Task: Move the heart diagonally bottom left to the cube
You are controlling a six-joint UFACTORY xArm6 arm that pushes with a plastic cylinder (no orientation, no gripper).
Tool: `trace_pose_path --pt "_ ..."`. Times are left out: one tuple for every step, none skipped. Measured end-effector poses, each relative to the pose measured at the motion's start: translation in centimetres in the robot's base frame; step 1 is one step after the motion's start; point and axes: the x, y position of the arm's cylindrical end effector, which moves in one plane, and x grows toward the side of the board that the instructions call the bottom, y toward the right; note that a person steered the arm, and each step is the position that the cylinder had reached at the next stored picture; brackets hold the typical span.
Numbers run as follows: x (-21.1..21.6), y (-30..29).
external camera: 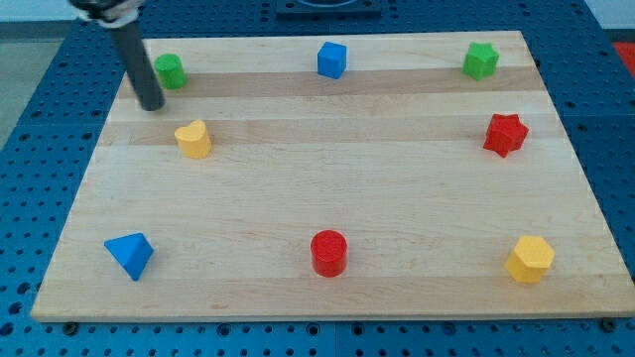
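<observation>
My tip [152,105] is sitting bare in the upper left, holding nothing, just up-left of the yellow heart [193,139], not touching. The heart is already lying low-left of the blue cube [331,59] but well apart, so the pushing is still looking undone.

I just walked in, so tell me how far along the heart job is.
Nothing looks done yet: the yellow heart sits diagonally below-left of the blue cube, but well apart from it. In hand: my tip stands just up-left of the heart, beside the green block, not clearly touching either. Left: pushing the heart to the cube's bottom left.
</observation>
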Motion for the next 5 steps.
trace_pose_path --pt "6.4 -1.7" --pt "10.2 -1.4" --pt "9.1 1.7" --pt "8.0 5.6" --pt "8.0 8.8"
